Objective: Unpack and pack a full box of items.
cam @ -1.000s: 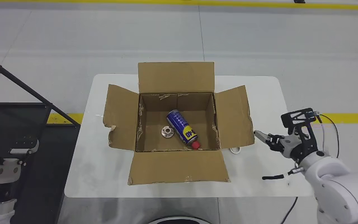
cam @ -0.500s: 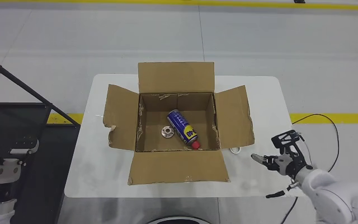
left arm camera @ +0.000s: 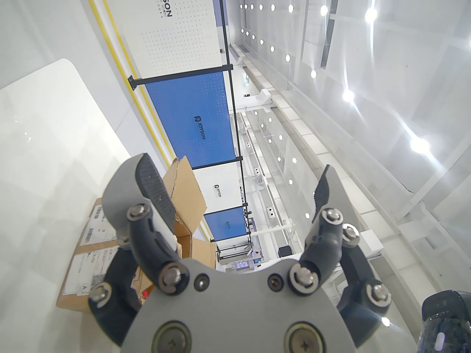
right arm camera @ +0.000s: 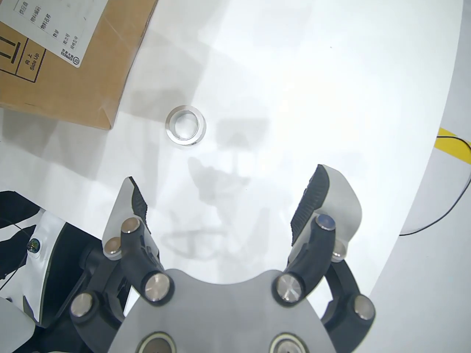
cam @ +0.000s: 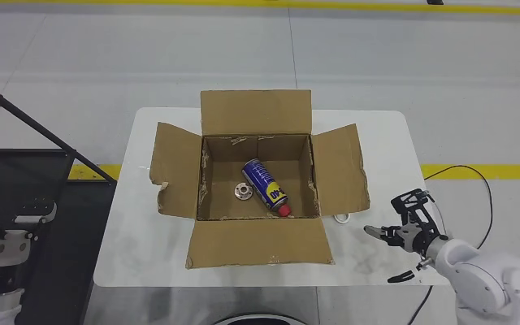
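An open cardboard box (cam: 256, 244) stands in the middle of the white table (cam: 382, 146), all its flaps folded out. Inside lie a blue spray can (cam: 266, 186) with a red cap and a small round metal flange (cam: 242, 192). A silver metal ring (right arm camera: 185, 125) rests on the table just off the box's right flap (right arm camera: 73, 38); the same ring (cam: 343, 217) is seen from above. My right gripper (cam: 383, 253) hovers open and empty over the table's right front part, short of the ring. My left gripper (left arm camera: 235, 170) is open, empty, pointing roughly level off the table's left side.
A black cable (cam: 475, 175) loops off the table's right edge. A yellow floor line (cam: 471, 171) runs behind the table. Bare tabletop lies right of the box and along its front edge.
My right gripper has moved from the table's right side toward the front edge and stays open. The box and its contents have not moved.
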Action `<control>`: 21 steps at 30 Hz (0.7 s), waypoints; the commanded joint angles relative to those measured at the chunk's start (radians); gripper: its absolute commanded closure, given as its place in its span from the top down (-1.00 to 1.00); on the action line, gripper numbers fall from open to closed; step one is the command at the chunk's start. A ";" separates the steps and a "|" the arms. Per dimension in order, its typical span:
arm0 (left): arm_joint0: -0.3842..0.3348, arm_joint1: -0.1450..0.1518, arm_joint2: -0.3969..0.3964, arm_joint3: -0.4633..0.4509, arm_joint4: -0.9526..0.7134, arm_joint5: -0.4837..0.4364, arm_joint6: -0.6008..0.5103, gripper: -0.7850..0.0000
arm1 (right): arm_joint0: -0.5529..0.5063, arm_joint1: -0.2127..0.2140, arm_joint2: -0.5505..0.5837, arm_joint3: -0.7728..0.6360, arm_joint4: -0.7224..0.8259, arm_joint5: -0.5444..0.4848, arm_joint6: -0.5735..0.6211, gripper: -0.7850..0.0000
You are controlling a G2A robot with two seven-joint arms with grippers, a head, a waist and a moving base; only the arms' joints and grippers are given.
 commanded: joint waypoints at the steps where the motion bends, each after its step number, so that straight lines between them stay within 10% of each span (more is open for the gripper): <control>1: 0.000 0.000 0.000 0.000 0.000 0.000 0.000 1.00 | 0.000 0.000 -0.008 0.001 -0.005 -0.001 -0.010 1.00; 14: 0.000 0.000 0.000 0.000 0.000 0.000 0.000 1.00 | 0.123 0.001 -0.162 0.084 -0.124 0.117 -0.034 1.00; 21: 0.000 0.000 0.000 0.000 0.000 0.000 0.000 1.00 | 0.208 -0.001 -0.226 0.168 -0.143 0.181 -0.021 0.52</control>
